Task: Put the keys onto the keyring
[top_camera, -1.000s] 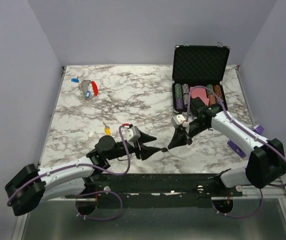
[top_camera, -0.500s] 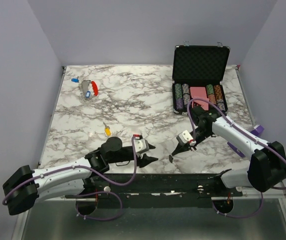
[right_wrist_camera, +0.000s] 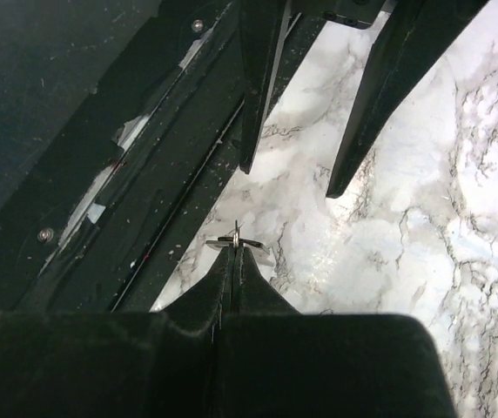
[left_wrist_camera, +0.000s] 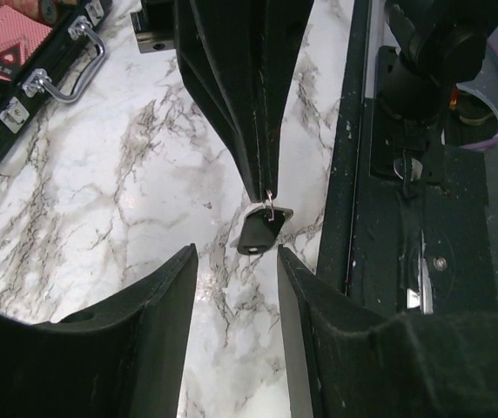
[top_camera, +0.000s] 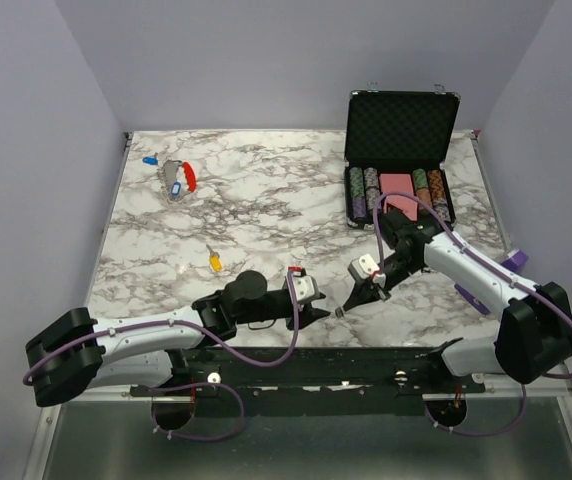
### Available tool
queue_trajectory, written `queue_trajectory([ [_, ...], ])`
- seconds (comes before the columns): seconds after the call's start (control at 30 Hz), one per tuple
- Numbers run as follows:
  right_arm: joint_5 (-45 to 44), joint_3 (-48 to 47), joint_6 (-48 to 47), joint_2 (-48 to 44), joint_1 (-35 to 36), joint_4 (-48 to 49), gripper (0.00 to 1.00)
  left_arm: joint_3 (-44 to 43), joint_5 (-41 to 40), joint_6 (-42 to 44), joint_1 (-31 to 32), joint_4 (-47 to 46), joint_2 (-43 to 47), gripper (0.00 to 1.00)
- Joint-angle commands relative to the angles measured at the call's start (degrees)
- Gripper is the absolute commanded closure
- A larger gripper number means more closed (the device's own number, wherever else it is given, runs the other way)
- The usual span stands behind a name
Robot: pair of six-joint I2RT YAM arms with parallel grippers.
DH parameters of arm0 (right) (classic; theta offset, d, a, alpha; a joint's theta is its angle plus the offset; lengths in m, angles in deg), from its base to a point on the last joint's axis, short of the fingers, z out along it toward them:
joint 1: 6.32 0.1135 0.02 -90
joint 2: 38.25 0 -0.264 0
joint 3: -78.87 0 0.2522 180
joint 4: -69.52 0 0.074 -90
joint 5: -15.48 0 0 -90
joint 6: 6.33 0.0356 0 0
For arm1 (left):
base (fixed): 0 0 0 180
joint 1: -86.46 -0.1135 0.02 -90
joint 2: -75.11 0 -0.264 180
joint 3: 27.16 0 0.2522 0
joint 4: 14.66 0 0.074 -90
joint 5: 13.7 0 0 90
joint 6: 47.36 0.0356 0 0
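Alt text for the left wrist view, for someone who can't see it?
The right gripper, shut, reaches down from the top of the frame pinching a small dark piece by its metal loop, just beyond the open left gripper. Below is the marble table, with a poker chip case at upper left.

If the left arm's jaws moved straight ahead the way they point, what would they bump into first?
Probably the small dark key pinched at the tip of the right gripper, which sits just ahead of the left gripper and its open jaws. Height is unclear, so it might pass beneath.
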Motion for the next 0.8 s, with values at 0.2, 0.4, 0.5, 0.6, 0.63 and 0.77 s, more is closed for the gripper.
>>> queue_trajectory([
  [0.2, 3.7, -4.8, 23.1, 2.5, 0.2, 8.1, 0.99, 2.0, -3.1, -5.2, 0.3, -7.3, 0.6, 0.57],
  [0.4, 4.6, -5.6, 25.3, 3.4, 0.2, 8.2, 0.99, 1.6, -3.6, -5.8, 0.3, -7.8, -0.7, 0.62],
  [0.5, 4.7, -5.8, 25.5, 3.4, 0.2, 8.0, 0.99, 1.1, -4.3, -5.7, 0.3, -7.8, -1.4, 0.65],
  [0.6, 5.0, -5.8, 25.6, 3.4, 0.2, 8.0, 0.99, 0.3, -4.7, -5.7, 0.3, -7.2, -2.1, 0.68],
  [0.63, 5.1, -5.9, 25.6, 3.5, 0.2, 7.9, 0.99, 0.1, -4.7, -5.6, 0.2, -6.9, -2.4, 0.68],
  [0.77, 4.8, -6.0, 25.8, 3.5, 0.2, 7.9, 0.99, -0.5, -4.6, -5.7, 0.2, -6.7, -3.2, 0.68],
])
